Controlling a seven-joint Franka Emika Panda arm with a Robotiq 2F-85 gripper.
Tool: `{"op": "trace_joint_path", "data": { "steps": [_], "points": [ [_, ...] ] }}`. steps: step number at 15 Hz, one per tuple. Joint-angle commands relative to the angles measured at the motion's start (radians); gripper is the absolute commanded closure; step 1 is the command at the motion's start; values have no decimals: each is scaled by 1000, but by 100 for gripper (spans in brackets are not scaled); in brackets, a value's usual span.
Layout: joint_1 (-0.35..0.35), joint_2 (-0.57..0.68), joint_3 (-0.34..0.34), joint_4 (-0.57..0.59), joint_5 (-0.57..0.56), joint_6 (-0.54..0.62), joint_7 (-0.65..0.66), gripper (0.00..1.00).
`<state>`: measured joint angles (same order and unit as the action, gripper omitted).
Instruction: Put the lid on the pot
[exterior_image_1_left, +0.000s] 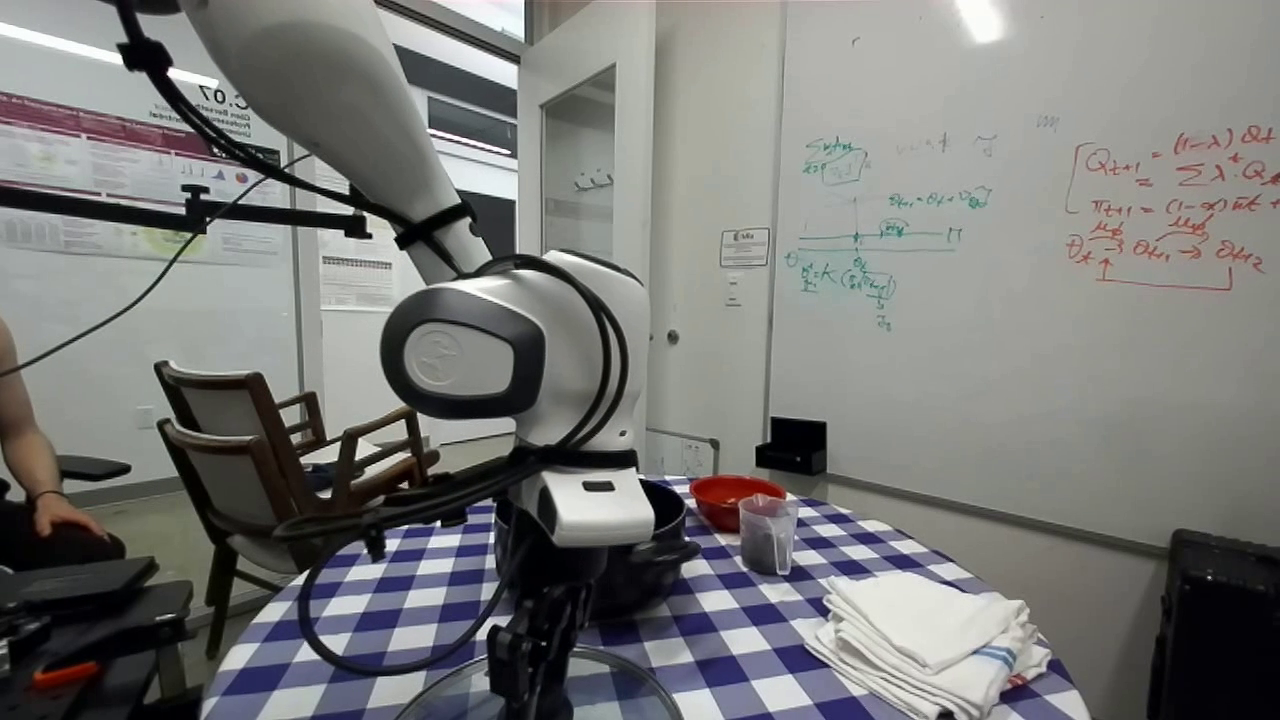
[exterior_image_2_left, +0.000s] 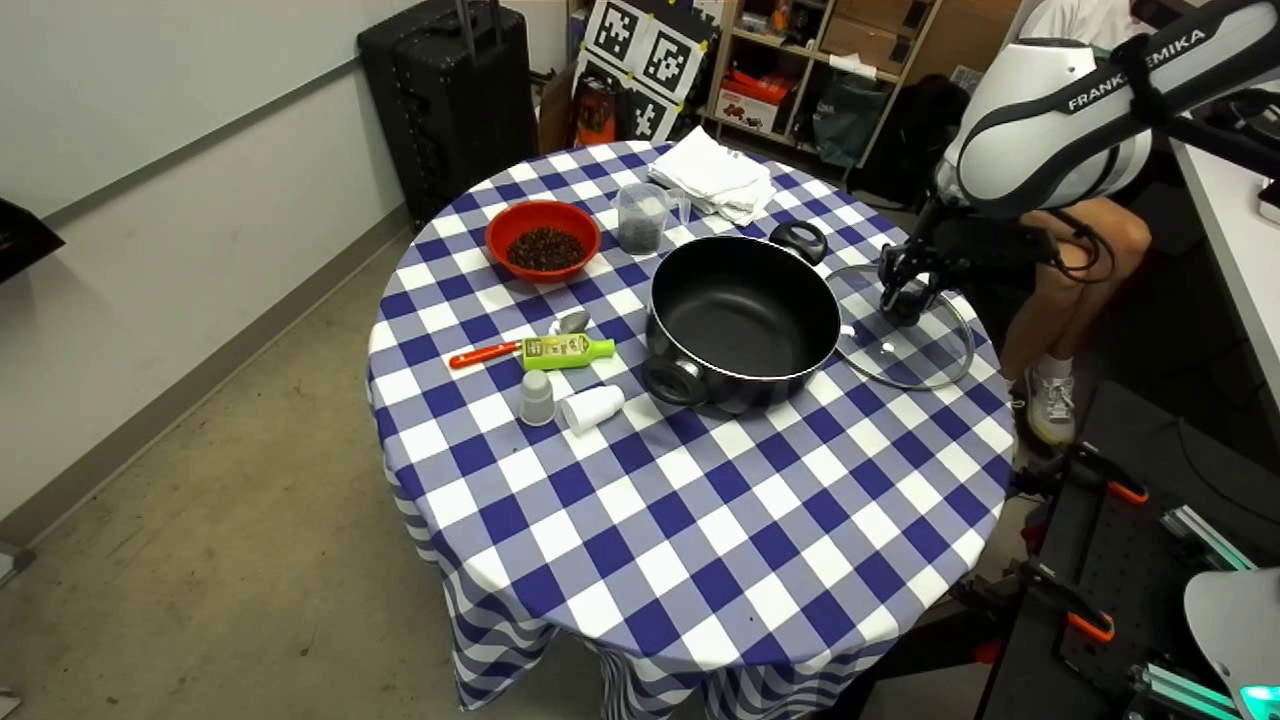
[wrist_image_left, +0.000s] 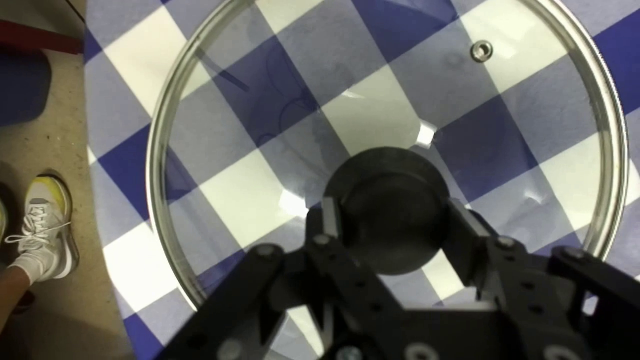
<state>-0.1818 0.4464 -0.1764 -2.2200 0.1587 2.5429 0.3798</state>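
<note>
— The gripper (wrist_image_left: 394, 216) is clamped on the lid (wrist_image_left: 360, 120), pads (wrist_image_left: 331, 220) hugging both sides of its black knob (wrist_image_left: 389, 205)!
— And look at that lid: round clear glass, silvery metal rim (wrist_image_left: 618, 145), one small metal vent (wrist_image_left: 481, 51), bright glints of light, the blue-and-white checked tablecloth (exterior_image_2_left: 750, 560) showing straight through.
— Where's it sitting?
— In an exterior view, over toward the cloth's right edge, just right of the pot (exterior_image_2_left: 742, 310). The lid touches the cloth.
— And the pot?
— Wide, black, a pale line round its lip, one handle (exterior_image_2_left: 670, 384) near left, its twin far right, mouth up and uncovered!
</note>
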Motion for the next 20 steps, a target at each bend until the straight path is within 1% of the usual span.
{"op": "trace_joint_path", "data": {
  "steps": [1,5,6,9,13,15,16,18,20],
  "points": [
    [14,8,-7,13,24,-15,3,74],
    [19,-15,-9,-2,20,-22,6,74],
    [6,-34,2,-11,37,-37,-19,74],
    [21,-97,-33,-54,-4,-56,1,74],
    [50,-253,-120,-135,-121,-94,57,74],
    [67,-348,-152,-161,-223,-117,114,74],
    [73,-392,-156,-165,-283,-129,148,74],
    [67,-481,-128,-166,-373,-163,194,74],
    [66,-554,-66,-151,-420,-210,216,74]
  ]
}}
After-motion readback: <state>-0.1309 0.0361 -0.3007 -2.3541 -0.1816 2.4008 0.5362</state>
